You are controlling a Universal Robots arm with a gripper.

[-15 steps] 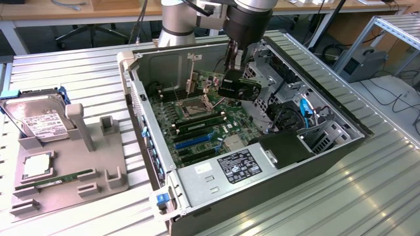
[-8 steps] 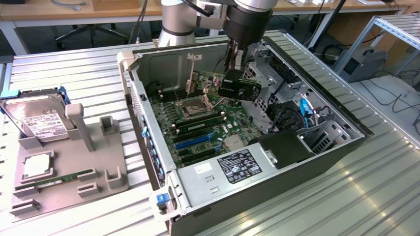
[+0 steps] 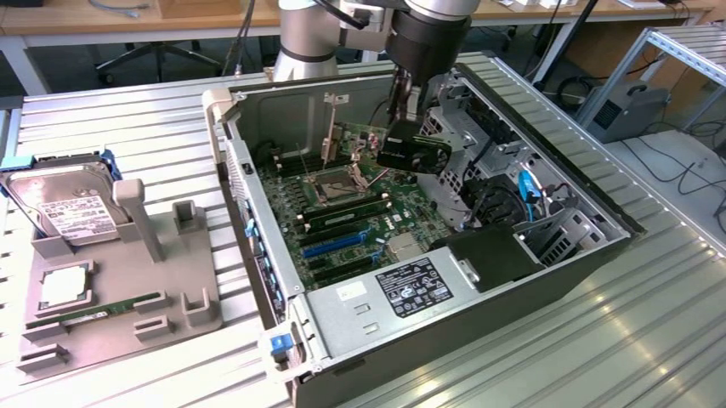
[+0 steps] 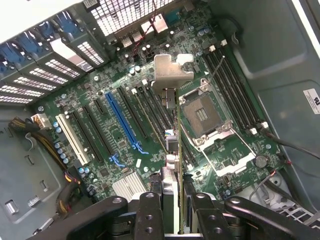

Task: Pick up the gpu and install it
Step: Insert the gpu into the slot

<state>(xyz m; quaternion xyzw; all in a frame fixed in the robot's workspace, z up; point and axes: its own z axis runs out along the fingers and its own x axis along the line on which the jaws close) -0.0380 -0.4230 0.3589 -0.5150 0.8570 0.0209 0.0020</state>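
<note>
The gpu (image 3: 412, 150), a thin dark card, hangs inside the open computer case (image 3: 567, 272), above the motherboard (image 3: 375, 191). My gripper (image 3: 403, 115) reaches down from above and is shut on it. In the wrist view the gpu (image 4: 178, 145) shows edge-on between my black fingers (image 4: 150, 215), and my gripper (image 4: 177, 220) clamps its upper edge. Its silver bracket (image 4: 172, 72) points toward the case's rear slot openings. The card hovers over the black expansion slots near the CPU socket (image 4: 205, 115), apart from the board.
A long blue slot (image 4: 122, 120) and a white slot (image 4: 70, 137) lie beside the black ones. Outside the case, at the exterior view's left, a grey fixture (image 3: 114, 331) holds a hard drive (image 3: 68, 208), a memory stick (image 3: 108, 308) and a CPU (image 3: 63, 285). Cables and drive bays (image 3: 511, 195) crowd the case's right side.
</note>
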